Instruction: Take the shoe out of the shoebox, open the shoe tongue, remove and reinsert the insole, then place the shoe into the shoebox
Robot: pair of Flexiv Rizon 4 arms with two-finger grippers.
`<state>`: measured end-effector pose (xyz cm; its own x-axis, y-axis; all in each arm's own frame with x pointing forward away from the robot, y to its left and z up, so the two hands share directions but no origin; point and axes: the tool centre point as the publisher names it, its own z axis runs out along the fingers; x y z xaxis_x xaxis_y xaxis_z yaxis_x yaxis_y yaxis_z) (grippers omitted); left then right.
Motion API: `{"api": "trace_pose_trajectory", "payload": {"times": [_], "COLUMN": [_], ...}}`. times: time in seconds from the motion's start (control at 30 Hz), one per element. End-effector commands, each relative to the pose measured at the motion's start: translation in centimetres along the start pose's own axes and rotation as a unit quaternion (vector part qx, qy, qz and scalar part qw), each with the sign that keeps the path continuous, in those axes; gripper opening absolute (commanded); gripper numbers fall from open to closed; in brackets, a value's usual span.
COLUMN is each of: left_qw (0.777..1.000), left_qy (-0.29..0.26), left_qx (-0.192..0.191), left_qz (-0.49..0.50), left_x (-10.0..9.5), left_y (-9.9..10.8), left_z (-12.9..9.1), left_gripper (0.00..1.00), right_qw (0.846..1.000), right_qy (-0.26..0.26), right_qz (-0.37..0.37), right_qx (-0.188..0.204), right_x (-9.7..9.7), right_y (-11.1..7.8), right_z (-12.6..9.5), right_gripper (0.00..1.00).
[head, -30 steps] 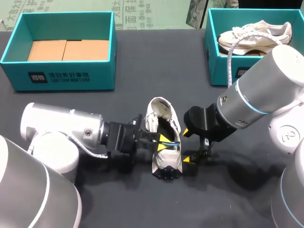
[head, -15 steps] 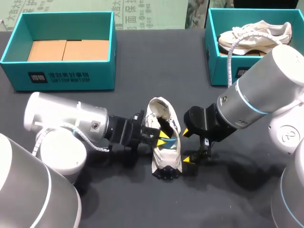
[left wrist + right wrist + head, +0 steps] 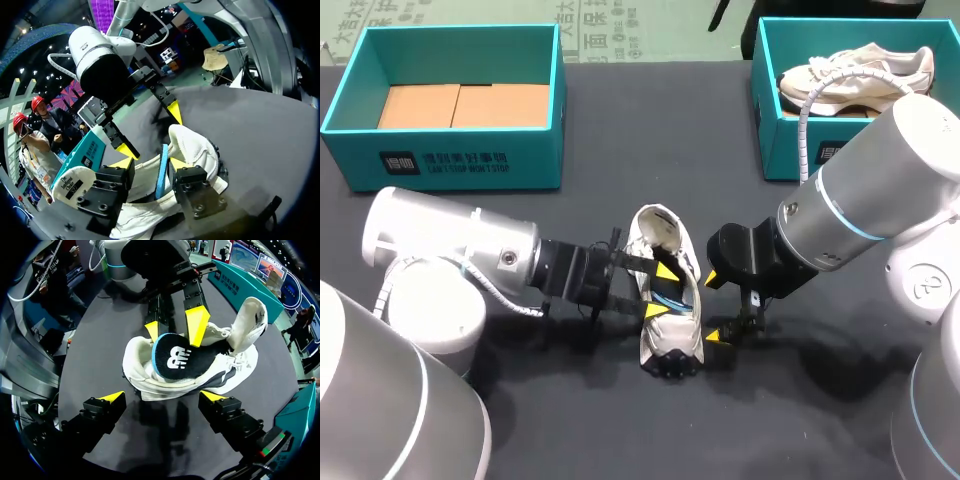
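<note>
Low in the middle of the head view, one white sneaker (image 3: 675,345) lies on the dark table (image 3: 800,420), its dark-studded end toward the bottom edge, out of both boxes. The left gripper (image 3: 660,291) comes in from the left, its two yellow tips parted inside the shoe's mouth. The left wrist view shows the blue edge of the insole (image 3: 161,172) standing between the fingers, close to one and clear of the other, so nothing is clamped. Just right of the shoe, the right gripper (image 3: 717,308) is spread wide with nothing in it. Only the right wrist view shows the insole's dark top with a white logo (image 3: 177,357) and the raised tongue (image 3: 248,322). Toward the top are two teal boxes. The left shoebox (image 3: 360,160), upper left, has black lettering (image 3: 445,162) on its front. The right shoebox (image 3: 785,150), upper right, holds a second sneaker (image 3: 855,70)
</note>
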<state>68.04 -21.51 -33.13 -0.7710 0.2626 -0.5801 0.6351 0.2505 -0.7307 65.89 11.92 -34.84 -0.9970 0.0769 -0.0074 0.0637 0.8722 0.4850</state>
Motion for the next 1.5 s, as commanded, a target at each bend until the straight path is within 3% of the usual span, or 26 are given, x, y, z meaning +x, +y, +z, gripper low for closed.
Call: {"api": "trace_pose_trajectory", "payload": {"times": [0.03,0.6,1.1,1.5], "left_qw": [1.000,0.997,0.989,0.971], "left_qy": [0.003,0.071,0.144,0.226], "left_qx": [0.004,-0.012,-0.041,-0.066], "left_qz": [-0.003,-0.007,0.002,0.029], "left_x": [0.2,0.1,-0.3,-1.8], "left_y": [-0.8,-1.7,-2.5,-3.5], "left_z": [-1.3,-1.7,-5.3,-7.9], "left_gripper": [0.44,0.44,0.44,0.42], "right_qw": [1.000,1.000,1.000,1.000], "right_qy": [-0.002,-0.005,-0.005,0.018], "right_qz": [0.000,0.003,0.007,-0.005], "right_qx": [0.000,-0.001,-0.005,-0.012], "right_x": [0.2,0.1,-1.0,-1.0], "right_y": [-0.1,-0.6,-4.1,-4.6], "right_z": [0.1,-0.6,-5.4,-5.7], "right_gripper": [1.00,1.00,1.00,1.00]}}
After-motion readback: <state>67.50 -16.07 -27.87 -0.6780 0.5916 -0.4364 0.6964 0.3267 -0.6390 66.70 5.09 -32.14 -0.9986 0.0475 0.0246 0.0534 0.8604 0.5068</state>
